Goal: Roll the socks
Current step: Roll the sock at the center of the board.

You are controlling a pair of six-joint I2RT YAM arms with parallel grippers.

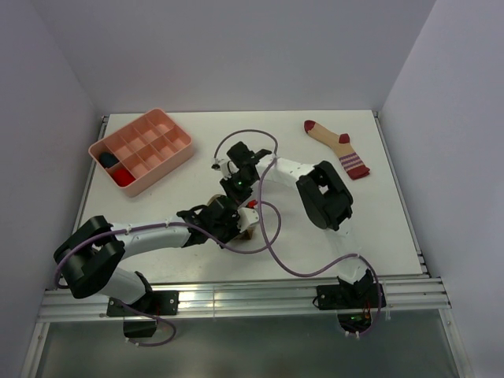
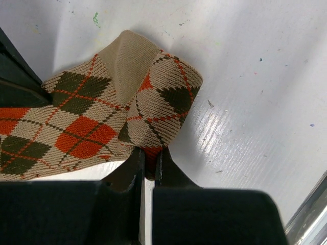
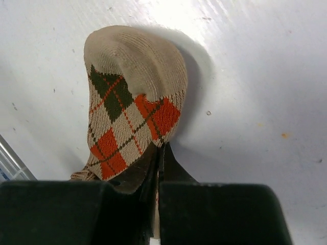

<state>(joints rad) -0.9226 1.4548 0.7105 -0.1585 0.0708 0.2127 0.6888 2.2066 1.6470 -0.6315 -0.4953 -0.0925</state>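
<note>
I'm pinching the argyle sock [image 2: 92, 122], near the bench's middle, with left fingers [image 2: 125, 176] and right fingers [image 3: 173, 171], holding its fold for rolling. The striped sock [image 1: 337, 146] is lying near the far-right corner.

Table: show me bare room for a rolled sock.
Bare: the far strip between the pink tray and the striped sock; the right side nearer than that sock. Crowded: the centre, where left gripper and right gripper pinch the argyle sock.
</note>
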